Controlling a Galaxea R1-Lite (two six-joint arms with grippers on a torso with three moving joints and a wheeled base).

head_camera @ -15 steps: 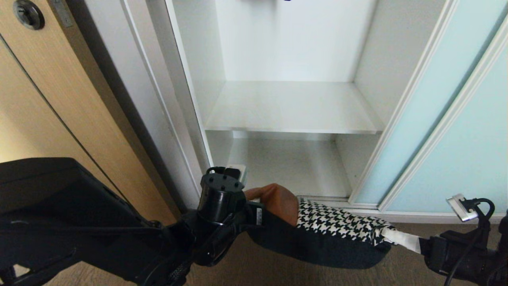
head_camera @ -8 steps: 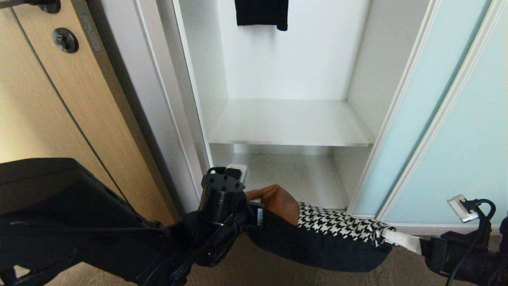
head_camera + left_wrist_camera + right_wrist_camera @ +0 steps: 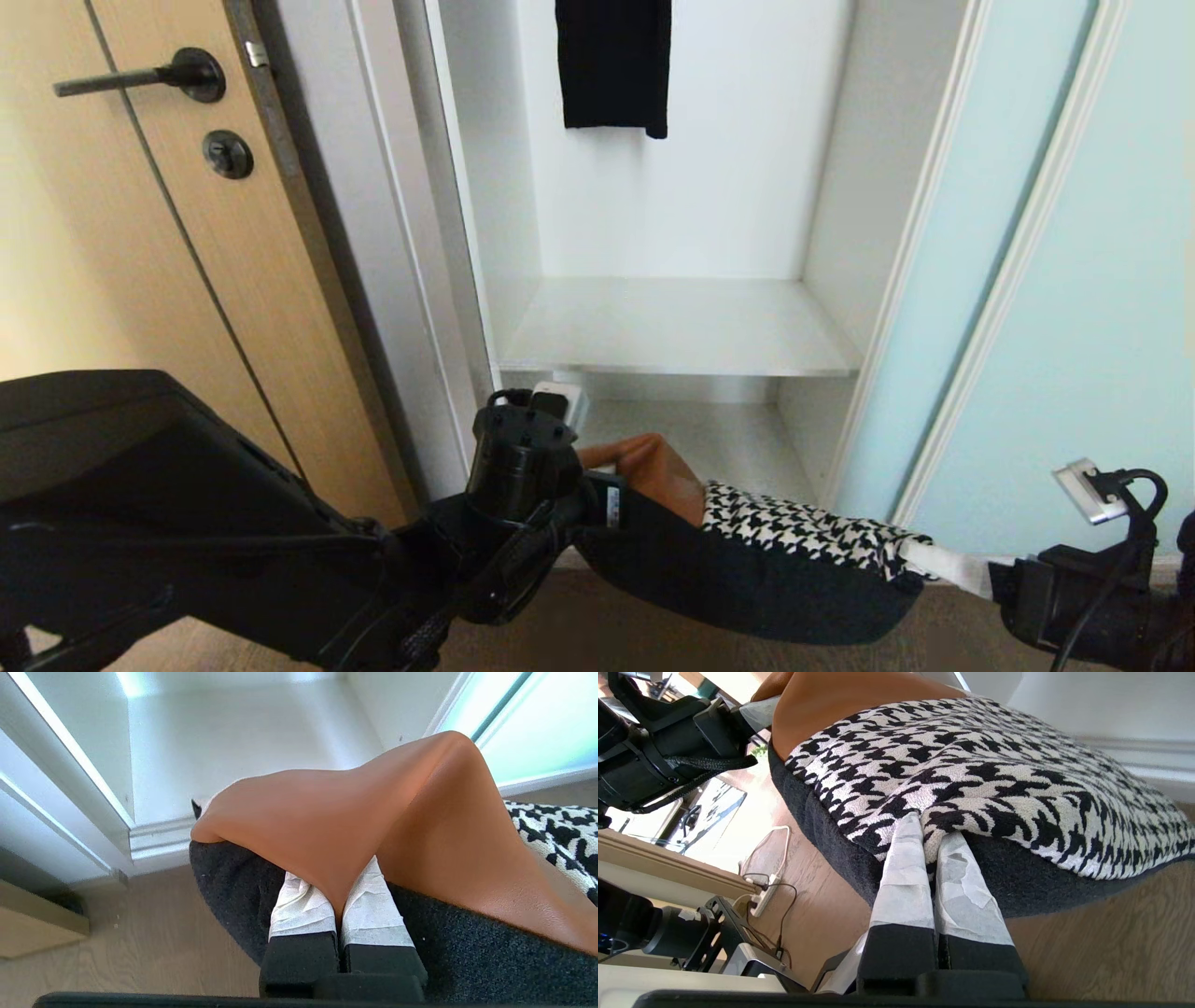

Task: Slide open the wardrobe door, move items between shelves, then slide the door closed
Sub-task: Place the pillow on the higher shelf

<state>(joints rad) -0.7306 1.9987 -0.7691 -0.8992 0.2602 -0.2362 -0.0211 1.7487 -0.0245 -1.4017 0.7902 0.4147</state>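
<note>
The patchwork cushion (image 3: 775,551) hangs above the wood floor in front of the open wardrobe, stretched between both grippers. My left gripper (image 3: 602,495) is shut on its brown leather corner (image 3: 327,826), the taped fingers (image 3: 299,905) pinching a fold. My right gripper (image 3: 943,565) is shut on the houndstooth edge (image 3: 971,765), where the black underside (image 3: 1017,877) shows below. The sliding wardrobe door (image 3: 1102,280), pale aqua glass, stands slid to the right. Inside, an upper white shelf (image 3: 681,327) and a lower one (image 3: 719,439) lie bare.
A light wood hinged door (image 3: 121,261) with a dark lever handle (image 3: 140,79) stands left of the wardrobe. A black garment (image 3: 613,65) hangs at the wardrobe's back. A power strip with cables (image 3: 761,896) lies on the floor behind me.
The head camera has lifted, so the wardrobe slid down in the picture and the black garment and lever handle came into view. Both grippers still hold the cushion.
</note>
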